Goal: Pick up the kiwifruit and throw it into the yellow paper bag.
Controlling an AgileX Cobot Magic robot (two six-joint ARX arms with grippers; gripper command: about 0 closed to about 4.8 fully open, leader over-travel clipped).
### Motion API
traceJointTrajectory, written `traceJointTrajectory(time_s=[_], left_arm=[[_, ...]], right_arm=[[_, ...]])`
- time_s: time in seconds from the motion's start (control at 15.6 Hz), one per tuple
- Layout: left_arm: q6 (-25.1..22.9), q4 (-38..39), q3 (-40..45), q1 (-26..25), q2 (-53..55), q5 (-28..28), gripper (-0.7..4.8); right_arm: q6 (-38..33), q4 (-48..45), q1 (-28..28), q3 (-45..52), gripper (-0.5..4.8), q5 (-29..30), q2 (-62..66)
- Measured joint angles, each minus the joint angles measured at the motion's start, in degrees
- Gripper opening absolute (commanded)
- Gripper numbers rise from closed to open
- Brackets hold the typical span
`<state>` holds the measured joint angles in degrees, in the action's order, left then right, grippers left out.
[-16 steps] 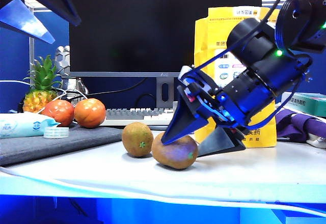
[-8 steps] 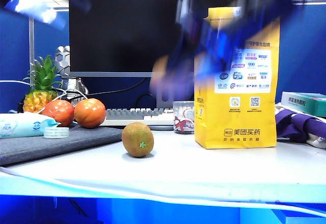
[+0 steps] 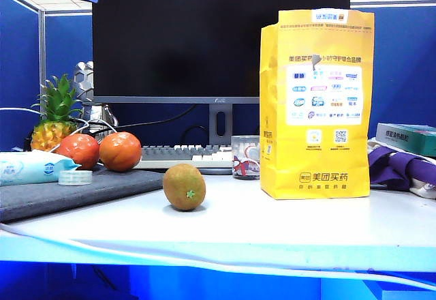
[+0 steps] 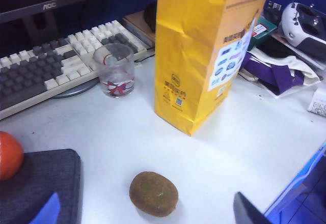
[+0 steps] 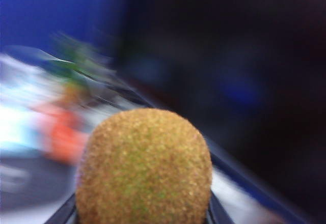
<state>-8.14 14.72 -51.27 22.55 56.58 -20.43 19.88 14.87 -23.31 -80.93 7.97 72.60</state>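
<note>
Right wrist view: my right gripper is clamping the kiwifruit aloft, out of exterior sight. Left gripper is hanging open. Mistimed release risks missing the yellow paper bag.

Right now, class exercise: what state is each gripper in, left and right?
Left gripper: open, holding nothing, above the smaller kiwifruit on the table.
Right gripper: shut on the kiwifruit, out of the exterior view.
</note>
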Motion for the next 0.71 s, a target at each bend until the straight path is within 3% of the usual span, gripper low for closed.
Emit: traceJointTrajectory(time_s=[0.26, 0.32, 0.45, 0.51, 0.71], left_arm=[[2.6, -0.1, 0.0, 0.0, 0.1, 0.0, 4.79], [2.8, -0.1, 0.0, 0.0, 0.1, 0.0, 4.79], [2.8, 0.1, 0.0, 0.0, 0.2, 0.0, 4.79], [2.8, 0.1, 0.0, 0.0, 0.3, 0.0, 4.79], [2.8, 0.1, 0.0, 0.0, 0.3, 0.0, 4.79]], right_arm=[[4.1, -0.5, 8.9, 0.3, 0.55, -2.9, 8.0], [3.7, 0.2, 10.4, 0.4, 1.3, -3.4, 10.3], [3.7, 1.7, 10.3, 0.6, 4.25, -1.6, 11.2], [3.7, 1.3, 10.2, 0.5, 4.66, -0.2, 11.2], [1.6, -1.2, 10.3, 0.2, 4.79, 3.6, 11.0]])
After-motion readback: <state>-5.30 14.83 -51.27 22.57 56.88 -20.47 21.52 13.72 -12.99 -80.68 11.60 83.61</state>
